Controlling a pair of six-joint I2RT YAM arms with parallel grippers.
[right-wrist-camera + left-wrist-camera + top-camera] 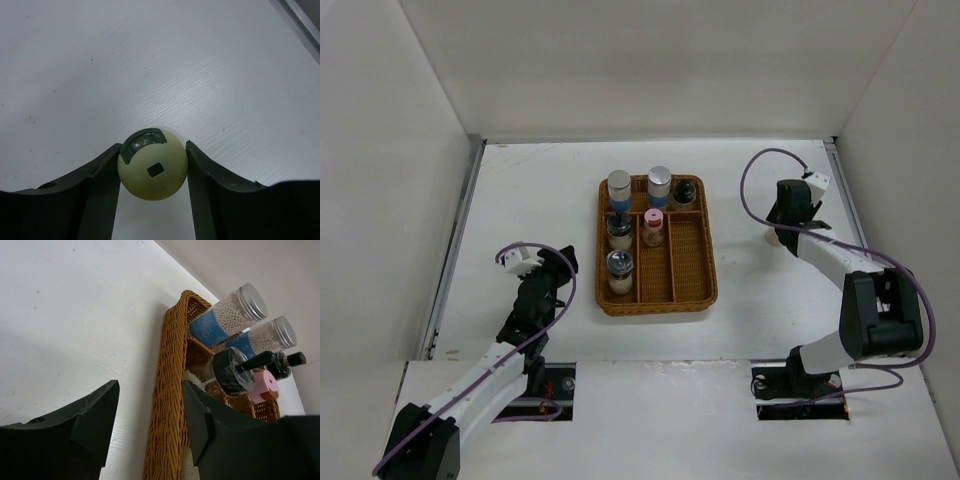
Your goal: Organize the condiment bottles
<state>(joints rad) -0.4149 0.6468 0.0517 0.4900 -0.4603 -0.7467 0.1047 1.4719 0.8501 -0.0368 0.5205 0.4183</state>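
A brown wicker tray holds several condiment bottles. Two blue-labelled ones with silver caps stand at its far end, with a black-topped one beside them. A pink-capped one stands in the middle. Two more fill the left compartment. My right gripper is shut on the round pale yellow top of a shaker, which stands on the table right of the tray. My left gripper is open, just left of the tray's rim, with nothing in it.
White walls enclose the table on three sides. A metal strip runs along the table's right edge close to my right gripper. In the left wrist view the blue-labelled bottles and a black pourer top rise behind the rim.
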